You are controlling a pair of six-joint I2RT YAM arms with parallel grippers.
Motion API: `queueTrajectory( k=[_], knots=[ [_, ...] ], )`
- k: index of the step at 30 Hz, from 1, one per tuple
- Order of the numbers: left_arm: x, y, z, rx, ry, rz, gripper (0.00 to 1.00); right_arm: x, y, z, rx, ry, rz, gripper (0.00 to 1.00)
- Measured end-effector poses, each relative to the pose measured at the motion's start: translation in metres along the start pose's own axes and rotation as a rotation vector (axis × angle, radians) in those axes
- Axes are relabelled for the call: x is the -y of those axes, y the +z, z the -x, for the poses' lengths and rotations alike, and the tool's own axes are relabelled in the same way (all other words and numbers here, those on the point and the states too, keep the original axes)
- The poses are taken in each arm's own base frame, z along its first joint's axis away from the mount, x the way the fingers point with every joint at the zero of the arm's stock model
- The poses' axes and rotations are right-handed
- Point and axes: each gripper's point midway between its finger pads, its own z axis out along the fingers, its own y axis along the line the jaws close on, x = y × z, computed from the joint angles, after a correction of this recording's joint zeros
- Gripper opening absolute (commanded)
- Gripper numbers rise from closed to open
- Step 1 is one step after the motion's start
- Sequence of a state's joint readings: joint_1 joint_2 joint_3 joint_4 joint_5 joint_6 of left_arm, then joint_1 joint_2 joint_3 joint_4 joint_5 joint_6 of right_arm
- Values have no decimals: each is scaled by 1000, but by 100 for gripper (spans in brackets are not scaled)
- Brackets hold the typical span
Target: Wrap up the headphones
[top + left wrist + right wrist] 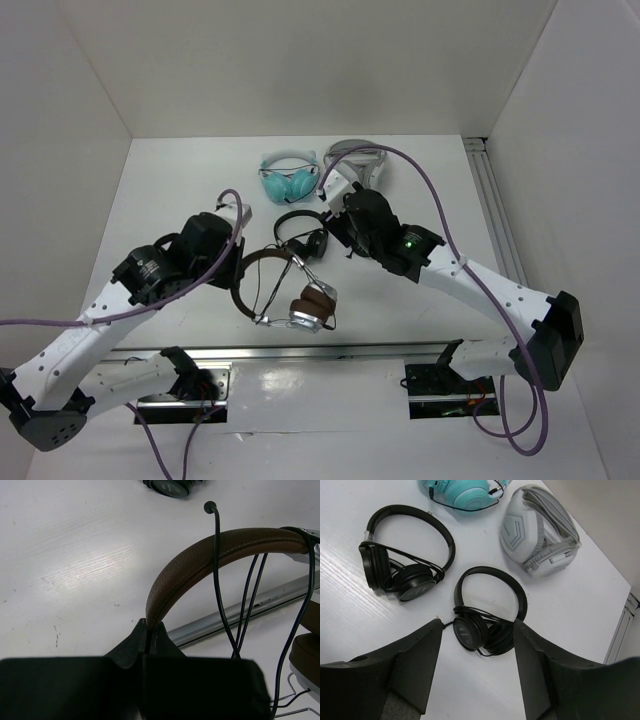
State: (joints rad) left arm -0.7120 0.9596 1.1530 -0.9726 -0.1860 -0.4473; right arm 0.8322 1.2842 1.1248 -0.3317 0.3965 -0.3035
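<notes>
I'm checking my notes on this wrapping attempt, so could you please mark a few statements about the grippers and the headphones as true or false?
1. The left gripper is shut on the brown headband of the headphones. True.
2. The right gripper holds a black pair. False: it is open and empty above the small black headphones.
3. The teal headphones lie beside the white-grey headphones. True.
4. The black cable lies clear of the headband. False: it crosses over the headband.
</notes>
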Motion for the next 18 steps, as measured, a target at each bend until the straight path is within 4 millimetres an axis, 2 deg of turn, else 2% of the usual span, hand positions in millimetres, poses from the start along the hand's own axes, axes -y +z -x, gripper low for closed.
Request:
queueTrajectory(
  k=[4,6,14,18],
  knots=[
    [-3,-5,9,12,-13,10,0,1,0,1,6,17,-4,68],
    [-4,1,5,-25,-1,25,0,0,1,3,14,36,1,69],
    [-15,41,-27,-250,109,235,0,-16,2,13,61,114,110,69],
    [-7,53,-36,-322,194,334,0,-23,2,18,80,135,151,69]
  ],
)
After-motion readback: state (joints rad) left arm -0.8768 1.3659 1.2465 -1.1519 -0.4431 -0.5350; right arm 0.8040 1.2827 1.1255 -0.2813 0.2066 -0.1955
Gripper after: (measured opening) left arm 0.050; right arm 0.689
